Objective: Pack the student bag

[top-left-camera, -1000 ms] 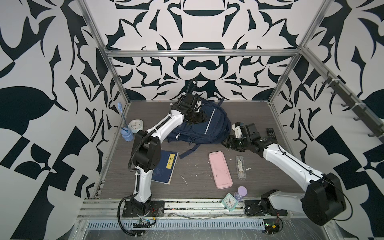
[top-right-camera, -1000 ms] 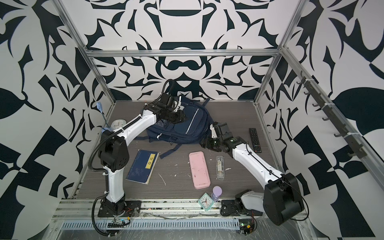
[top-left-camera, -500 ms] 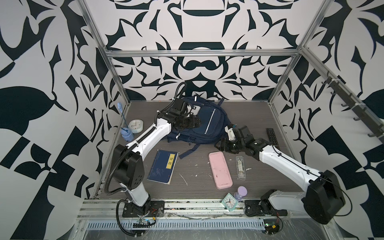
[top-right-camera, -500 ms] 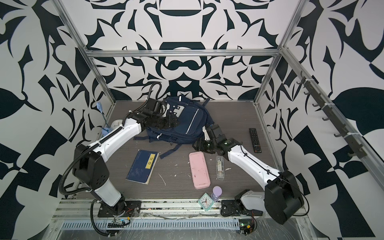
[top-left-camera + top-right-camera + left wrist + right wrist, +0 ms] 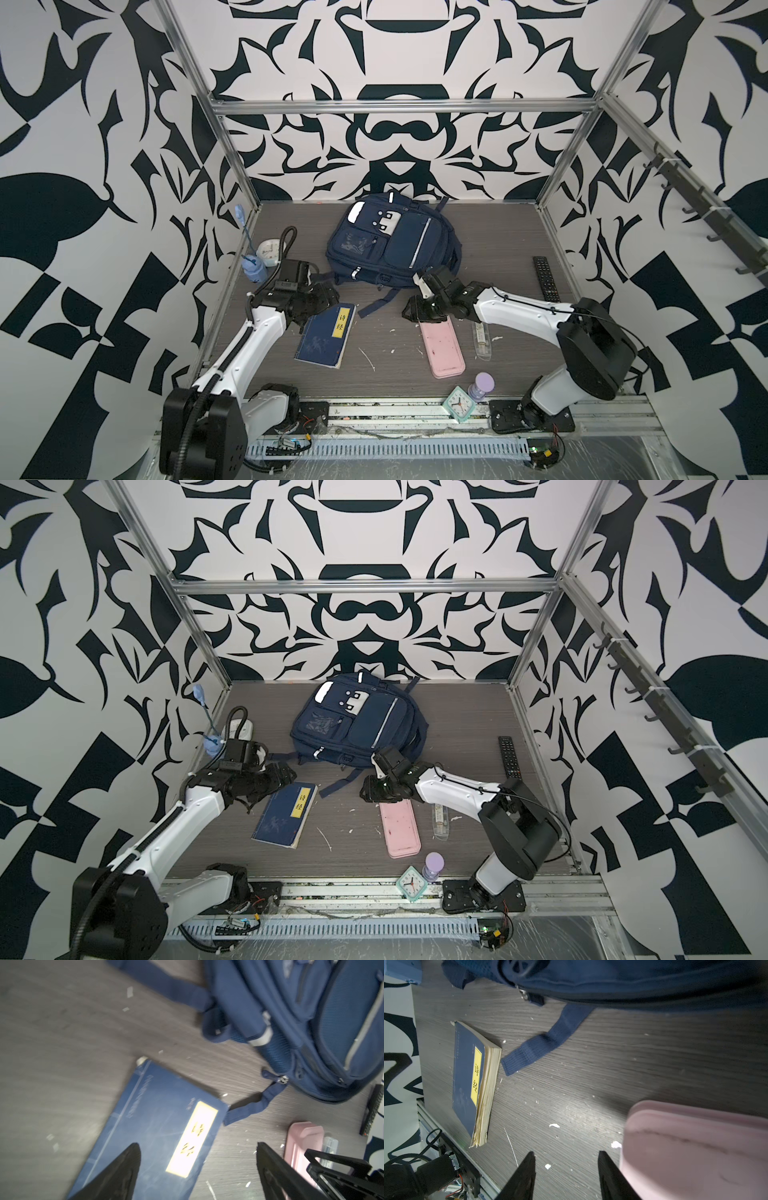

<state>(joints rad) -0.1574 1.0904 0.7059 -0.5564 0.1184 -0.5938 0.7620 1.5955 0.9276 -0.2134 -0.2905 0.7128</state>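
Student bag [image 5: 390,245]: lying flat at the back middle of the worktop [image 5: 498,237], pockets facing up, straps trailing forward.
Left pincer [image 5: 197,1145]: hovering above the blue book [image 5: 326,338], jaws gaping wide, carrying nothing.
Right pincer [image 5: 566,1152]: hanging just beside the pink case [image 5: 442,349], jaws standing narrower, empty too.

The right hand [image 5: 566,1153] is held with fingers apart. A pink case [image 5: 695,1147] is seen just beside one finger; a blue book [image 5: 467,1084] and the student bag [image 5: 633,980] are seen farther ahead.
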